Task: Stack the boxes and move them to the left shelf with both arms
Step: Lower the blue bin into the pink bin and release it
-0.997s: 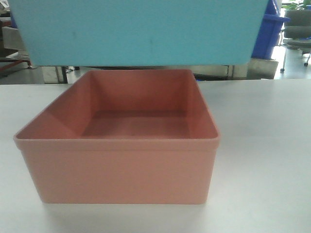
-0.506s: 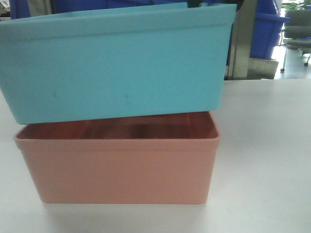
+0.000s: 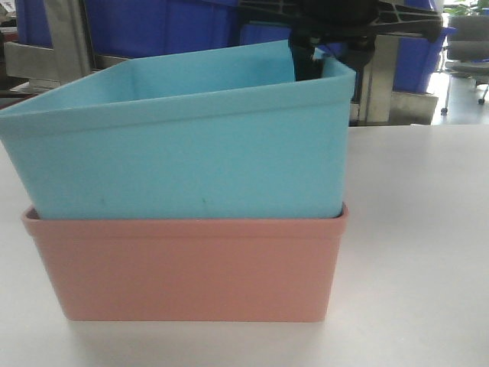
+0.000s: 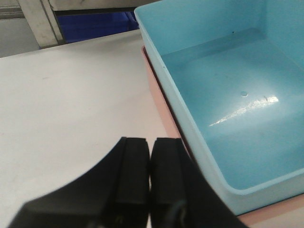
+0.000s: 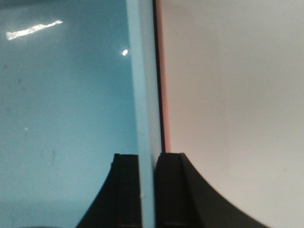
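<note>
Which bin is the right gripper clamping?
The blue bin: its wall stands between the jaws of the right gripper. The pink bin sits beneath it, outside the grip.

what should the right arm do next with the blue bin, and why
Probably ease it down, then release: the right gripper clamps the blue bin by its wall, and the bin sits tilted, gripped side higher, not flat in the pink bin.

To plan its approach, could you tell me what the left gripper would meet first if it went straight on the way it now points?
The shut left gripper points at bare white tabletop just beside the salmon pink plastic bin; probably tabletop first, though depth is unclear.
</note>
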`<state>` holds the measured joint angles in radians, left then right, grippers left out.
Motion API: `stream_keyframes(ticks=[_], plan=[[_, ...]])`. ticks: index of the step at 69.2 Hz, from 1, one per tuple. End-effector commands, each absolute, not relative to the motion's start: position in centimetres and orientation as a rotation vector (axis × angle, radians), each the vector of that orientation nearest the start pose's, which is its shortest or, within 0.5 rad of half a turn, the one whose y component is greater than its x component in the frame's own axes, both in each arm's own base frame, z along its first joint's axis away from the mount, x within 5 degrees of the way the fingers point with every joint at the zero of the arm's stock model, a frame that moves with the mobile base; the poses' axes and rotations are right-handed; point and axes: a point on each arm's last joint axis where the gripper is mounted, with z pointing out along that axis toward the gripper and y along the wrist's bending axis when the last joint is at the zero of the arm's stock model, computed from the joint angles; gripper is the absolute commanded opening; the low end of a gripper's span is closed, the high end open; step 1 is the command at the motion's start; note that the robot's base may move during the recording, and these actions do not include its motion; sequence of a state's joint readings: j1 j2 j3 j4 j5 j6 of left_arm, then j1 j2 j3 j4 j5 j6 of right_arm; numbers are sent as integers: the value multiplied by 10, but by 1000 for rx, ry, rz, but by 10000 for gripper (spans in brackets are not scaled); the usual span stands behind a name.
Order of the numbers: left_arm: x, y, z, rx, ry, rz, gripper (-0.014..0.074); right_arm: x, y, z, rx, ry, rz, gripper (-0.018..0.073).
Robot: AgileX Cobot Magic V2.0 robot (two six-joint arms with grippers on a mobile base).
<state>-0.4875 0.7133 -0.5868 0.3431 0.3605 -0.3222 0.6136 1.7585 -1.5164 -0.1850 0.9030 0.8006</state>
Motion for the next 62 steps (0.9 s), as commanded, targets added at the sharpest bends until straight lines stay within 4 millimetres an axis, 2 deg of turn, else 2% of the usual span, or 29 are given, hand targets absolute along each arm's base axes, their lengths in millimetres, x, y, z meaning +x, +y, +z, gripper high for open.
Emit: stream_keyframes(ticks=[1,25,30,47,52,56,62], plan=[[135,-63,333,402,1804,-243,-10,324,212,323,157,2514,376,55],[135,-63,333,402,1804,-243,-10,328,215,312,79,2541,321,67],[135,-63,333,402,1804,-243,-10,328,215,312,56,2540,314,136],[135,-63,333,402,1804,-243,-8,324,210,309,31,2599,227,574],[135,-63,333,398,1805,-247,6,323,208,308,11,2615,201,617],[135,-63,333,392,1808,-256,34,322,207,309,-21,2624,181,612],[135,-64,334,374,1812,-280,132,319,206,310,-66,2641,161,612]])
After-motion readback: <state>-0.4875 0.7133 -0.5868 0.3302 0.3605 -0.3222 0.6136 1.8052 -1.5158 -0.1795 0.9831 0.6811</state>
